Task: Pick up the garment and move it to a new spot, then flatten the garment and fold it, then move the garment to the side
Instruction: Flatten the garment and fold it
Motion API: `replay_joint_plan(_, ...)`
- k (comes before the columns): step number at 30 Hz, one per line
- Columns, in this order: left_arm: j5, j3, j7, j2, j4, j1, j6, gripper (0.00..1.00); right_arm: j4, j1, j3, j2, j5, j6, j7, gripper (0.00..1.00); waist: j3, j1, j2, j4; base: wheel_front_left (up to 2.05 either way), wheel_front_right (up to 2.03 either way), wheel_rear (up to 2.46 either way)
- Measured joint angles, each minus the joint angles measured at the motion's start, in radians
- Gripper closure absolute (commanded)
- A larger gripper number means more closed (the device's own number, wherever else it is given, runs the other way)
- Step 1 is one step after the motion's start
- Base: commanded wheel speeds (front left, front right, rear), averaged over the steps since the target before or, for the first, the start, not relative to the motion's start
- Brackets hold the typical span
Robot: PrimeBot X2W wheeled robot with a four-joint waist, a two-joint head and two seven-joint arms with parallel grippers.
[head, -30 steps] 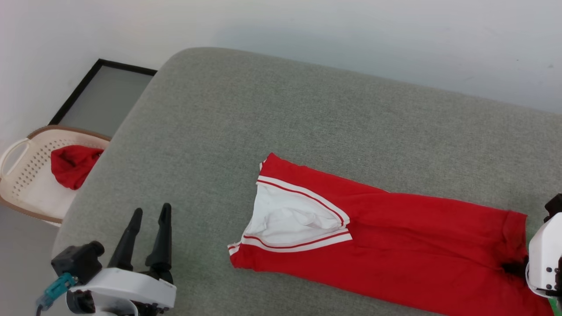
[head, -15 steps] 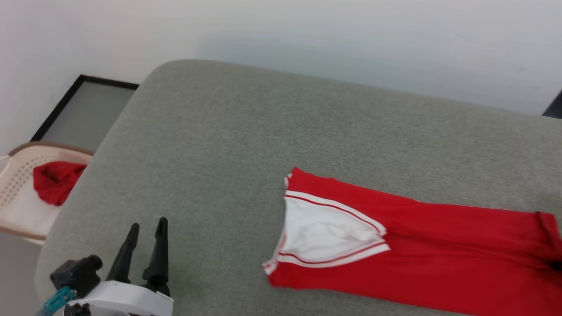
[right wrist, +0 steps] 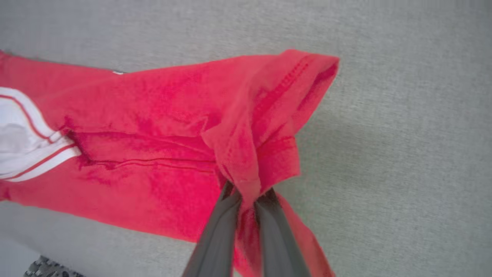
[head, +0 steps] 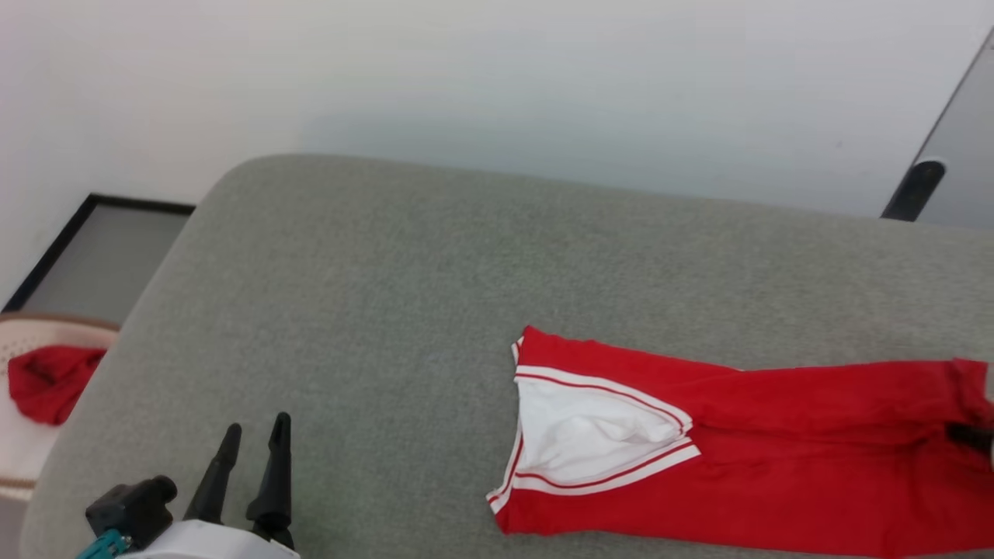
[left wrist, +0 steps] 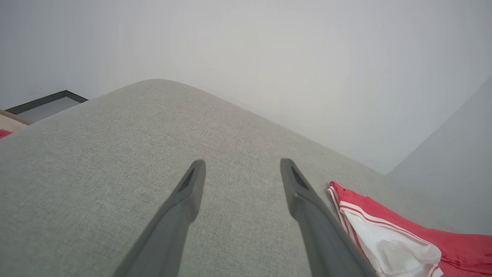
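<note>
The garment [head: 776,466] lies stretched across the grey cushion [head: 388,310], folded long, its white-trimmed opening toward the left gripper [head: 257,423]. From the head view its far end just runs off the right edge. The right wrist view tells more: the right gripper [right wrist: 248,192] is pinched tight on a bunched fold of the red hem, lifting it off the cushion. The left wrist view shows the left gripper's fingers [left wrist: 188,192] spread wide over bare fabric, holding nothing. Since a second ago the head camera has swung, pushing the basket [head: 46,320] and the red cloth [head: 46,380] to the left edge, and the gap between left gripper and garment looks wider.
</note>
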Motion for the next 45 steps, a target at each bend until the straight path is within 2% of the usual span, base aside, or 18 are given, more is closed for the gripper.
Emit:
replay_joint_plan(3,-0.006,0.000,0.008,0.002,-0.002,0.009,0.002,0.00,-0.096,0.020,0.005,0.015,0.026,0.000,0.026,1.00,-0.019,0.0000,0.0000,-0.016,0.00,0.00,0.00)
replay_joint_plan(9,-0.009,-0.002,0.014,0.001,-0.011,0.016,0.010,0.00,-0.261,0.032,0.027,0.101,0.045,0.000,0.073,1.00,-0.049,0.0000,0.0000,-0.038,0.00,0.00,0.00)
replay_joint_plan(12,-0.009,-0.003,0.012,0.000,-0.013,0.020,0.010,0.00,-0.305,0.028,0.044,0.162,0.018,0.000,0.085,1.00,-0.059,0.0000,0.0000,-0.038,0.00,0.00,0.00)
replay_joint_plan(13,-0.009,-0.003,0.012,0.000,-0.013,0.020,0.010,0.00,-0.305,0.028,0.044,0.162,0.018,0.000,0.085,1.00,-0.059,0.0000,0.0000,-0.038,0.00,0.00,0.00)
replay_joint_plan(14,-0.009,-0.004,0.011,-0.004,-0.012,0.021,0.010,0.00,-0.322,0.020,0.058,0.204,0.000,0.000,0.095,1.00,-0.062,0.0000,0.0000,-0.033,0.00,0.00,0.00)
replay_joint_plan(17,-0.009,-0.006,0.010,-0.014,-0.009,0.021,0.010,0.00,-0.337,-0.002,0.080,0.266,-0.028,0.000,0.096,1.00,-0.065,0.0000,0.0000,-0.021,0.00,0.00,0.00)
replay_joint_plan(22,-0.009,-0.017,0.006,-0.028,0.004,0.015,0.007,0.00,-0.321,-0.029,0.116,0.357,-0.084,0.000,0.083,1.00,-0.066,0.0000,0.0000,0.007,0.00,0.00,0.00)
replay_joint_plan(27,-0.009,-0.028,0.003,-0.039,0.022,-0.006,-0.001,0.00,-0.250,-0.058,0.138,0.446,-0.157,0.000,0.034,1.00,-0.065,0.0000,0.0000,0.038,0.00,0.00,0.00)
replay_joint_plan(31,-0.009,-0.032,0.002,-0.048,0.038,-0.019,-0.003,0.00,-0.174,-0.082,0.168,0.497,-0.217,0.000,-0.009,1.00,-0.062,0.0000,0.0000,0.061,0.00,0.00,0.00)
replay_joint_plan(36,-0.009,-0.037,-0.001,-0.053,0.053,-0.033,-0.010,0.00,-0.073,-0.104,0.207,0.525,-0.257,0.000,-0.047,1.00,-0.058,0.0000,0.0000,0.083,0.00,0.00,0.00)
replay_joint_plan(37,-0.009,-0.037,-0.002,-0.053,0.056,-0.033,-0.011,0.00,-0.059,-0.109,0.214,0.527,-0.260,0.000,-0.054,0.61,-0.057,0.0000,0.0000,0.085,0.00,0.00,0.00)
replay_joint_plan(39,-0.009,-0.035,-0.002,-0.053,0.060,-0.035,-0.012,0.00,-0.039,-0.124,0.236,0.530,-0.262,0.000,-0.063,0.15,-0.055,0.0000,0.0000,0.088,0.00,0.00,0.00)
replay_joint_plan(40,-0.011,-0.033,-0.002,-0.053,0.062,-0.036,-0.014,0.00,-0.033,-0.132,0.244,0.530,-0.260,0.000,-0.064,0.00,-0.054,0.0000,0.0000,0.088,0.00,0.00,0.00)
replay_joint_plan(45,-0.017,-0.017,-0.003,-0.051,0.065,-0.033,-0.018,0.00,-0.033,-0.175,0.275,0.524,-0.239,0.000,-0.077,0.00,-0.055,0.0000,0.0000,0.078,0.00,0.00,0.00)
